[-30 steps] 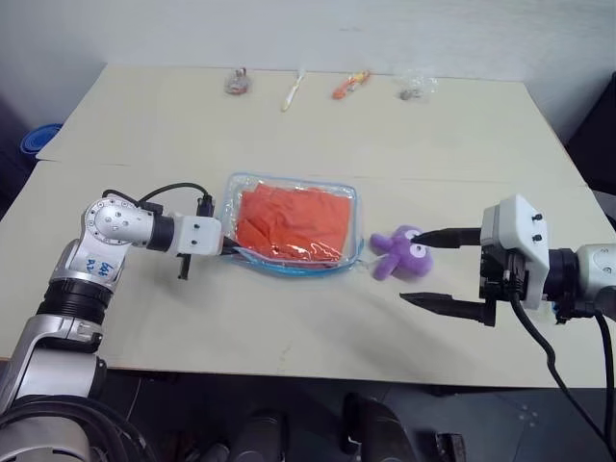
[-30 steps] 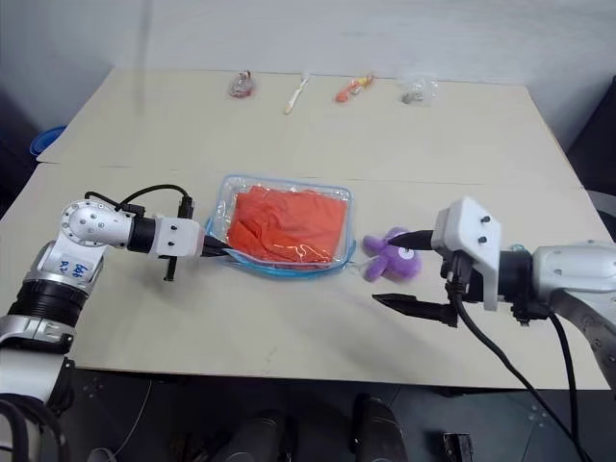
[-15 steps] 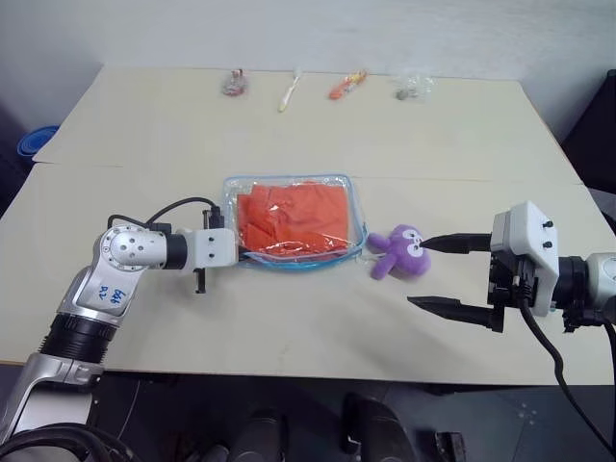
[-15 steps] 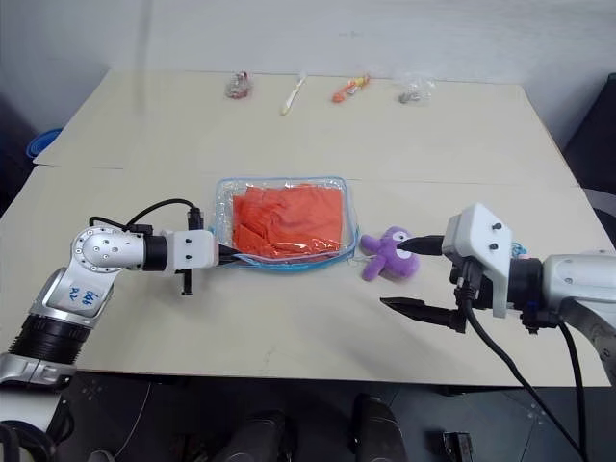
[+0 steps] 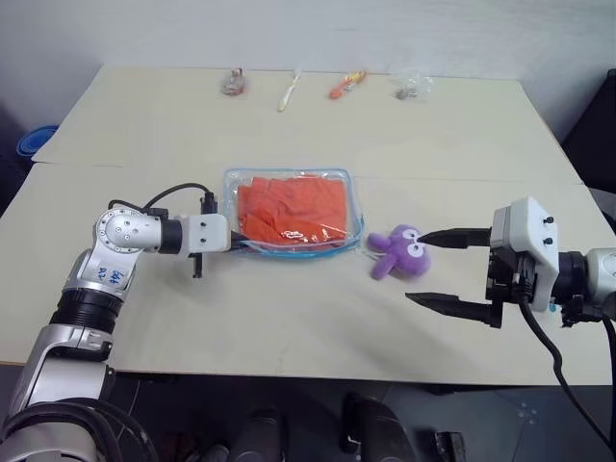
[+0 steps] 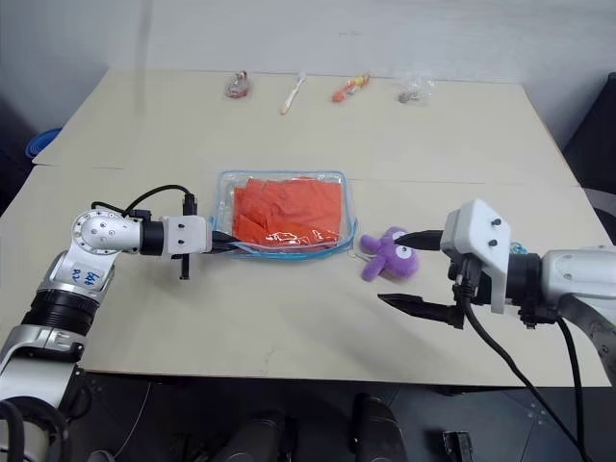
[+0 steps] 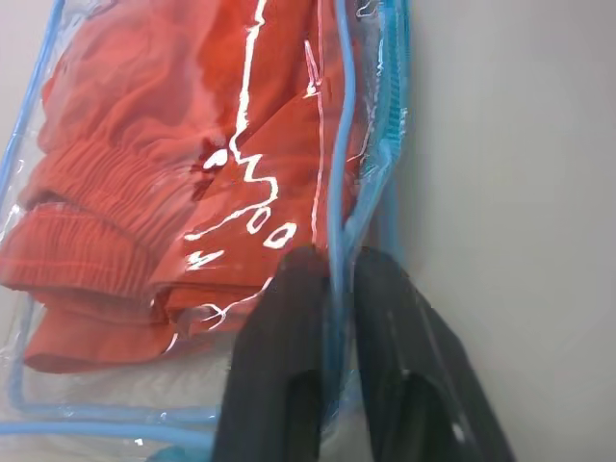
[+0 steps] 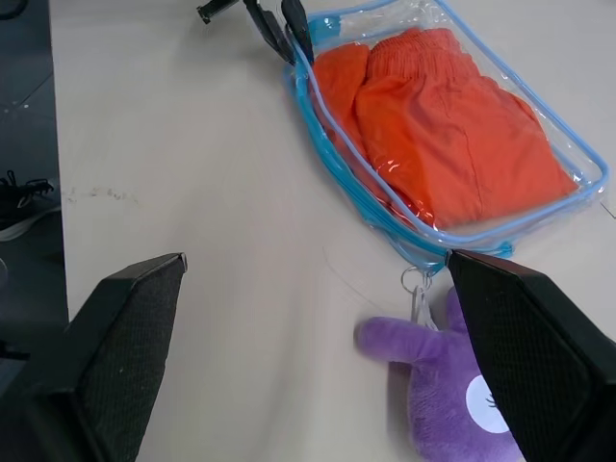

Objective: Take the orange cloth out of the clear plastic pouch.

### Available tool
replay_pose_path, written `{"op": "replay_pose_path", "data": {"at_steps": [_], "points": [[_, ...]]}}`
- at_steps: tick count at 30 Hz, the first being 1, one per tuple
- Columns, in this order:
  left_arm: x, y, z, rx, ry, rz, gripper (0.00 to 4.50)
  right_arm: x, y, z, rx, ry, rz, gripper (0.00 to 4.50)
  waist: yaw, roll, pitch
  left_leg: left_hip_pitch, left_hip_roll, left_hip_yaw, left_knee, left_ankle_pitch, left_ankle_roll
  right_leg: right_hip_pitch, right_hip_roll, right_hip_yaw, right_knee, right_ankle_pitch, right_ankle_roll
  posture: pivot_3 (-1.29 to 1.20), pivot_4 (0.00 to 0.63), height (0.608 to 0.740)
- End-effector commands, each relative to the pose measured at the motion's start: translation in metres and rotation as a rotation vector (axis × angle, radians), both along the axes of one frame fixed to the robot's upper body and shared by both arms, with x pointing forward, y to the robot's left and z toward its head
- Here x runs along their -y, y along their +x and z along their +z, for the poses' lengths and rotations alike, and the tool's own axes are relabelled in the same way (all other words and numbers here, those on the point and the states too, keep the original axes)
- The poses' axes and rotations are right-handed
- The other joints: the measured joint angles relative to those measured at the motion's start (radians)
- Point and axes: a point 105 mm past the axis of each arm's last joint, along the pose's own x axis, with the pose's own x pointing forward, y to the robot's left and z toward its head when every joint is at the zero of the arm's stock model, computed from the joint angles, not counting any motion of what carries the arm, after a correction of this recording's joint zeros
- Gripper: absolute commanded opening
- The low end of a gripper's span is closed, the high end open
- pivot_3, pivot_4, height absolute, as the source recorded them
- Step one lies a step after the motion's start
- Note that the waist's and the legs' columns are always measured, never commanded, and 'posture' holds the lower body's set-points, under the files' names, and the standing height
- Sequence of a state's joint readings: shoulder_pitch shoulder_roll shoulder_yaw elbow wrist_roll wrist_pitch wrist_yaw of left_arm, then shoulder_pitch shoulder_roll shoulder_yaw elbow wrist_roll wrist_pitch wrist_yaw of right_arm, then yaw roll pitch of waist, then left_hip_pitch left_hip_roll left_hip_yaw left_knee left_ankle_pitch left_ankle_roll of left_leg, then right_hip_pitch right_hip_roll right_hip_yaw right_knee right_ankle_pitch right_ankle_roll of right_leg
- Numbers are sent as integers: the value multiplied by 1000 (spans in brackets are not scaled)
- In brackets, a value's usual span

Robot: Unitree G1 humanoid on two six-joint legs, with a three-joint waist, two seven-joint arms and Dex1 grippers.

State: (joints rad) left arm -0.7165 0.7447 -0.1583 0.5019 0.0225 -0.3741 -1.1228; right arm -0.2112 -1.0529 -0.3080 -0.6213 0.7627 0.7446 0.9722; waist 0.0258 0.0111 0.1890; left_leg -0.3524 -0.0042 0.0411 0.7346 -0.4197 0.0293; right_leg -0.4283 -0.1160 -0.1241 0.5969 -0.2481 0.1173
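Note:
The clear plastic pouch (image 5: 231, 188) with light-blue trim lies flat at the table's middle. The folded orange cloth (image 5: 292, 207) is inside it. My left gripper (image 5: 238, 245) comes in from the left and is shut on the pouch's near-left trim. In the left wrist view its fingers (image 7: 279, 327) pinch the blue edge (image 7: 342, 144) beside the cloth (image 7: 144, 164). My right gripper (image 5: 419, 268) hovers open to the right, just past a purple plush toy (image 5: 402, 252), holding nothing. The right wrist view looks over the pouch (image 8: 318, 106) and the plush.
Small items line the table's far edge: a wrapped piece (image 5: 234, 82), a pale stick (image 5: 292, 91), a slim orange item (image 5: 348, 85) and a small clear wrapper (image 5: 412, 87). A blue object (image 5: 34, 142) sits beyond the left edge.
The pouch has swung from tilted to square with the table and sits slightly farther back. My left gripper stayed on its edge. The right gripper has kept still and open.

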Motion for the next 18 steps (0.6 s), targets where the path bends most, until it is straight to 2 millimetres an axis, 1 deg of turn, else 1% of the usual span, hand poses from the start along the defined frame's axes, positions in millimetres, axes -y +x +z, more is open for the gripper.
{"op": "replay_pose_path", "data": {"at_steps": [1, 2, 4, 5, 7, 10, 13, 15, 18], "points": [[-6, -4, 11, 14, -31, -11, 1565, 0, 1, 4, 34, -10, -1, 4500, 0, 0, 0, 0, 0, 0, 0, 0, 0, 0, 0, 0, 0, 0, 0, 0, 150, 740], [-7, -6, 11, 15, -23, -19, 1863, 0, 2, 4, 35, -9, -2, 4500, -1, 0, 0, 0, 0, 0, 0, 0, 0, 0, 0, 0, 0, 0, 0, 0, 150, 740], [-10, -7, 18, 31, -34, -6, 2440, 0, 5, 4, 44, -7, -18, 4500, -2, 0, 0, 0, 0, 0, 0, 0, 0, 0, 0, 0, 0, 0, 0, 0, 150, 740], [-12, -11, 24, 25, -54, -7, 2764, 2, 9, 3, 50, -10, -42, 4500, -2, 0, 0, 0, 0, 0, 0, 0, 0, 0, 0, 0, 0, 0, 0, 0, 150, 740], [-16, -24, 37, -58, -107, -10, 3320, 7, 20, -1, 81, -30, -107, 4500, -4, 0, 0, 0, 0, 0, 0, 0, 0, 0, 0, 0, 0, 0, 0, 0, 150, 740], [-17, -56, 60, -313, -213, -18, 3320, 15, 38, -15, 141, -109, -205, 4500, -8, 0, 0, 0, 1, -1, 0, 0, 0, 0, 0, 0, 0, 0, 0, 0, 150, 740], [-4, -94, 91, -530, -312, -116, 3320, 18, 50, -34, 191, -197, -245, 4500, -5, 0, 0, 0, 3, -2, 0, 0, 0, -1, 0, 1, 0, 0, 0, 0, 150, 740], [7, -105, 108, -571, -364, -156, 3320, 17, 55, -46, 206, -231, -248, 4500, -2, 0, 0, 0, 4, -3, 0, 0, 0, -1, -1, 2, 0, 0, 0, 0, 150, 740], [22, -107, 123, -576, -418, -186, 3320, 15, 66, -62, 240, -286, -257, 4500, -1, 0, 0, 1, 3, -3, 1, 0, 0, 0, -1, 2, 1, 0, 0, 0, 150, 740]]}}
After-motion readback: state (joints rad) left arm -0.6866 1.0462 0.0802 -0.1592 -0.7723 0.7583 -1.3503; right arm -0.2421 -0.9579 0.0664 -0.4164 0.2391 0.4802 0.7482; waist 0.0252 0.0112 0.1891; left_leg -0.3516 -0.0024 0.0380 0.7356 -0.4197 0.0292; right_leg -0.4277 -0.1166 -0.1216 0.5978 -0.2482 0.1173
